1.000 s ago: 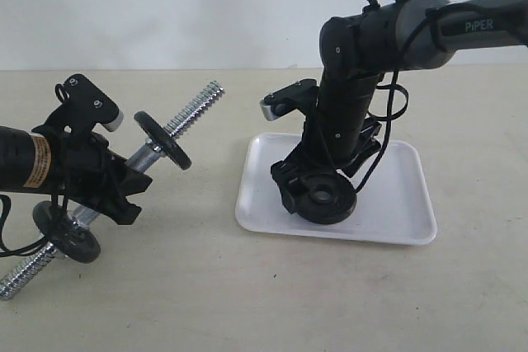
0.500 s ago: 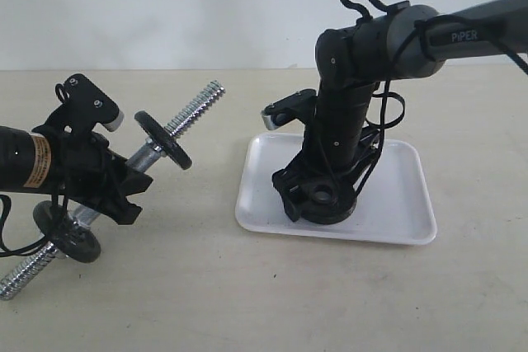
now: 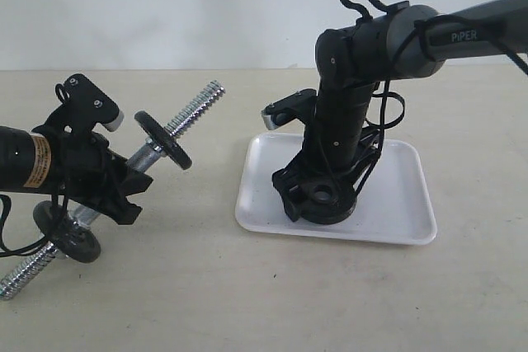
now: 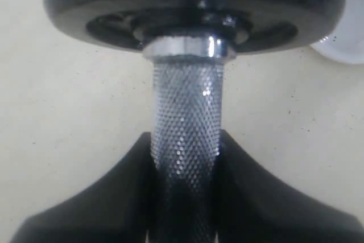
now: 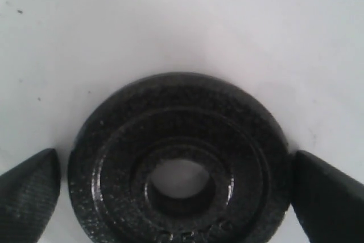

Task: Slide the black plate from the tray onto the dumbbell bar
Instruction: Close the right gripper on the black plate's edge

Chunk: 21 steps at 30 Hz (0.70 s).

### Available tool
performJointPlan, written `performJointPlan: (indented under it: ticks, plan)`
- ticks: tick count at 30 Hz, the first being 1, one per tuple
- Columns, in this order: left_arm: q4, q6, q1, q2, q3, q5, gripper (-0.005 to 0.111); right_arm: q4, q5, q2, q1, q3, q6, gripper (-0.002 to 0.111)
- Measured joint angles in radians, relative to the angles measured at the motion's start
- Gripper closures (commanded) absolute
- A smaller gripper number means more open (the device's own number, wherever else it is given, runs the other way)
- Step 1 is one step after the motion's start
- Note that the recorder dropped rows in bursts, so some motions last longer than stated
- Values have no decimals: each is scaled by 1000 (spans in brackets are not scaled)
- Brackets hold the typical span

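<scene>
1. Grips the dumbbell bar [image 3: 194,109] mid-shaft in the left pincer [image 3: 124,191], frame left.
2. Straddles the black plate [image 5: 176,135], flat on the tray [image 3: 396,204] right of centre, with the right pincer [image 5: 179,186] wide.
3. Leaves grasping, lifting and threading undone.

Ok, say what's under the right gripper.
The black plate lies flat on the white tray, between the right gripper's open fingers. The tray beneath it is hidden, except through its hole.

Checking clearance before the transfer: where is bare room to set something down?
Free: the table strip between the dumbbell bar and the tray, and the tray's end away from the bar. Crowded: the tray's near-bar half, where the right gripper straddles the black plate; around the left gripper holding the bar.
</scene>
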Motion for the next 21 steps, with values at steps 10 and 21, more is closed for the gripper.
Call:
performJointPlan:
  ticks: [10,21]
  plan:
    - [0,0,0,0,0,0,102,-9,6,1,0,0,0,79]
    - [0,0,0,0,0,0,102,-10,20,1,0,-4,1,108]
